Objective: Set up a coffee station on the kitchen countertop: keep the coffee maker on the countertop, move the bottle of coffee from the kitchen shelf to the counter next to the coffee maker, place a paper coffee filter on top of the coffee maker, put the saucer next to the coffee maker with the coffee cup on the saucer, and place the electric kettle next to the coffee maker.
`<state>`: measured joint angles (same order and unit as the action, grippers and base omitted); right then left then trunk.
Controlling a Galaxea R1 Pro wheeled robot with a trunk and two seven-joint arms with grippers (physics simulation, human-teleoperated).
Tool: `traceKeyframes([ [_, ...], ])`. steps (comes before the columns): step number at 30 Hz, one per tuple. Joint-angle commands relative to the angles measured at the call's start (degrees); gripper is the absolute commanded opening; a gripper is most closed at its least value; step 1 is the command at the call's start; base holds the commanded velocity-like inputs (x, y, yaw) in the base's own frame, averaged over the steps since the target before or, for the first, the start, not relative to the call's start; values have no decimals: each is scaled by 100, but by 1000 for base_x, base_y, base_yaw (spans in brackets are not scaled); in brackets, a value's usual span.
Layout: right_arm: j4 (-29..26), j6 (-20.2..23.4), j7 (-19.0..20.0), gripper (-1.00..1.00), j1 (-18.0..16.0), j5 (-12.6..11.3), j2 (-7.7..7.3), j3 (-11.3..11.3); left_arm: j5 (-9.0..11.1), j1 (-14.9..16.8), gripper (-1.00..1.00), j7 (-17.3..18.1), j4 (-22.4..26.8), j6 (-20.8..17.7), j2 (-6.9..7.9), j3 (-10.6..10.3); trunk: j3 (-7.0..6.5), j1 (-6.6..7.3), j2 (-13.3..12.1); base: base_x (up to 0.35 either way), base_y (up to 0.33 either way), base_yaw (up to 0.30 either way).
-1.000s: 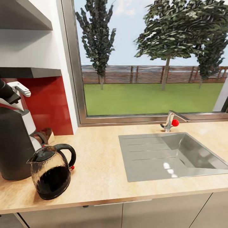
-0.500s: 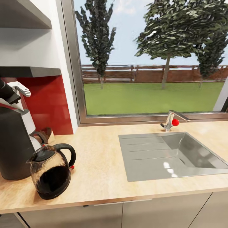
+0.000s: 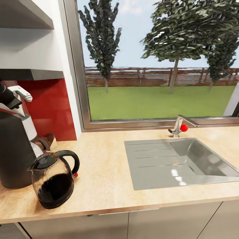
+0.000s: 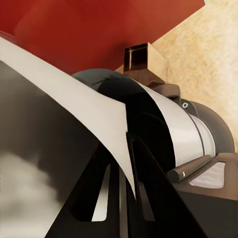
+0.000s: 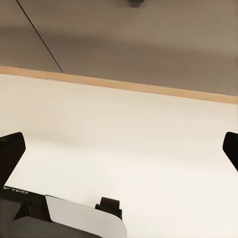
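Wide window point(image 3: 159, 66) onto lawn and trees (daylight), red backsplash point(image 3: 49, 109), steel sink point(image 3: 179, 162), tap point(image 3: 179, 126)

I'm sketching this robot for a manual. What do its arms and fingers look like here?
The left arm has black and white segments with a white bracket. Its fingers are black slotted blades. The right gripper has black finger tips spread wide, above a black and white wrist body with small white lettering.
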<state>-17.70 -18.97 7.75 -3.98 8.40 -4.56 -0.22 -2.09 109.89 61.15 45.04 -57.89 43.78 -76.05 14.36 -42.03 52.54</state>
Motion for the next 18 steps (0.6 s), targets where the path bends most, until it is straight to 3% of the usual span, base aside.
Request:
traceKeyframes([
  [1, 4, -19, 7, 100, -6, 39, -1, -4, -38, 15, -100, 40, 13, -12, 8, -27, 10, -1, 6, 0, 0, 0],
  [18, 4, -19, 7, 100, -6, 39, -1, -4, -38, 15, -100, 42, 7, -12, 8, -33, 47, -1, 6, 0, 0, 0],
])
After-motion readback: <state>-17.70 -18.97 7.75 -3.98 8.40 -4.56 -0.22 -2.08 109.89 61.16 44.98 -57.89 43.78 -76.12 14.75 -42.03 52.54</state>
